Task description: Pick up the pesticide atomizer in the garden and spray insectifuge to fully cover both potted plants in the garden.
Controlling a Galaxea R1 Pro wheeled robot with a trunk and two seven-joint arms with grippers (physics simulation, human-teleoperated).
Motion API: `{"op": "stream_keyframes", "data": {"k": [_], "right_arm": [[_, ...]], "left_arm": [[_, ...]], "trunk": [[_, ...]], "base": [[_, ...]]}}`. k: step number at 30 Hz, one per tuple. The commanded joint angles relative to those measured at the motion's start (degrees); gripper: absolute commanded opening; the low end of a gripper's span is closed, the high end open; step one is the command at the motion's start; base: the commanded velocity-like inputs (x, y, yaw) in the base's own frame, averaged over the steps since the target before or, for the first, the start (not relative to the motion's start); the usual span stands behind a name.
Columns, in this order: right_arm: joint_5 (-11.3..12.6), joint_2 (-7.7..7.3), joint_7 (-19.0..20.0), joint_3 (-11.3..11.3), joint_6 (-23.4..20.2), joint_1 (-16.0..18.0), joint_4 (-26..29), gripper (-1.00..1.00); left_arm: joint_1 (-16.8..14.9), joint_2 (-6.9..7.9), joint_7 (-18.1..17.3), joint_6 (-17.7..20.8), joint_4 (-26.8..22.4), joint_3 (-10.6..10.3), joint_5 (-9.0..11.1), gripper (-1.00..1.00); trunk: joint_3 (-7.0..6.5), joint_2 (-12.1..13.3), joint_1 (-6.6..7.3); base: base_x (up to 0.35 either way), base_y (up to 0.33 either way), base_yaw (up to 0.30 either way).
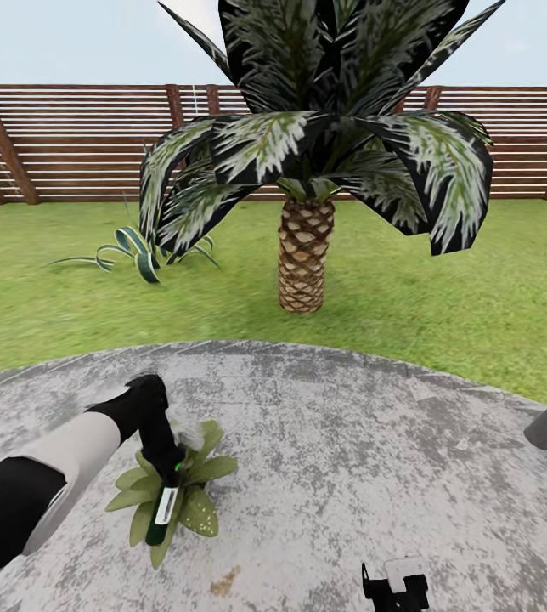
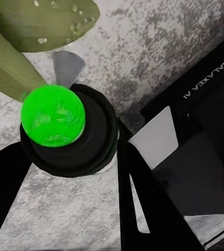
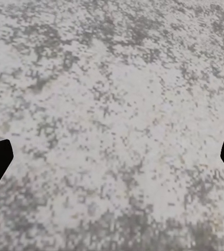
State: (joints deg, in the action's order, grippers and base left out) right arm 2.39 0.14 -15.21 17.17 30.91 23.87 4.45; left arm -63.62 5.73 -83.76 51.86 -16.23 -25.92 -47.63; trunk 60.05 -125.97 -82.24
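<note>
- Round grey paved patio [image 1: 375, 442] borders lawn [image 1: 477, 289], fence [image 1: 70, 144] behind.
- Left end effector [image 1: 165, 476] clamps the pesticide atomizer [image 1: 163, 510] above a potted plant [image 1: 197, 497].
- Right end effector [image 3: 112, 157] spread wide, empty.

The left arm [image 1: 44, 484] has a black upper section, a light grey forearm shell and a black wrist. The left gripper [image 2: 70, 209] has 2 flat black fingers. A black body panel [image 2: 205, 78] reads "GALAXEA AI" in white. The right gripper [image 1: 395, 585] is black with a white block.
</note>
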Motion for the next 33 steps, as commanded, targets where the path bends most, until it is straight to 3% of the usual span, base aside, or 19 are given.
{"op": "stream_keyframes", "data": {"k": [1, 4, 7, 16, 21, 26, 33], "right_arm": [[0.2, 0.02, -0.3, 0.5, 0.1, 0.0, -0.1, 1.00], [0.2, 0.03, -0.3, 0.5, 0.1, 0.0, -0.1, 1.00], [0.2, 0.02, -0.3, 0.5, 0.1, 0.0, -0.1, 1.00], [0.2, 0.04, -0.3, 0.5, 0.1, 0.0, -0.1, 1.00], [0.2, 0.04, -0.3, 0.5, 0.1, 0.0, -0.1, 1.00], [0.2, 0.04, -0.3, 0.5, 0.1, 0.0, -0.1, 1.00], [0.2, 0.04, -0.3, 0.5, 0.1, 0.0, -0.1, 1.00]], "left_arm": [[0.3, -0.04, -0.5, 0.4, -0.1, -0.4, -0.6, -1.00], [0.7, -0.19, -0.5, 0.4, -0.1, -2.8, -0.5, -1.00], [1.0, -0.37, -0.6, 0.5, -0.3, -3.8, -0.5, -1.00], [0.9, -0.63, -0.4, 1.1, -0.7, -3.8, -0.6, -1.00], [0.7, -2.79, -0.2, 1.2, -0.6, -3.8, -0.5, -1.00], [0.8, -2.33, 0.1, 1.3, -0.6, -3.6, -0.5, -1.00], [0.7, -2.99, 0.2, 1.5, -0.6, -3.7, -0.5, -1.00]], "trunk": [[0.04, 0.0, 0.01], [0.04, 0.0, 0.01], [0.04, 0.0, 0.01], [0.04, 0.0, 0.01], [0.04, 0.0, 0.01], [0.04, 0.0, 0.01], [0.04, 0.0, 0.01]], "base": [[0.000, 0.000, 0.000], [0.000, 0.000, 0.000], [0.000, 0.000, 0.000], [0.000, 0.000, 0.000], [0.000, 0.000, 0.000], [0.026, -0.064, 0.000], [0.055, -0.068, 0.000]]}}
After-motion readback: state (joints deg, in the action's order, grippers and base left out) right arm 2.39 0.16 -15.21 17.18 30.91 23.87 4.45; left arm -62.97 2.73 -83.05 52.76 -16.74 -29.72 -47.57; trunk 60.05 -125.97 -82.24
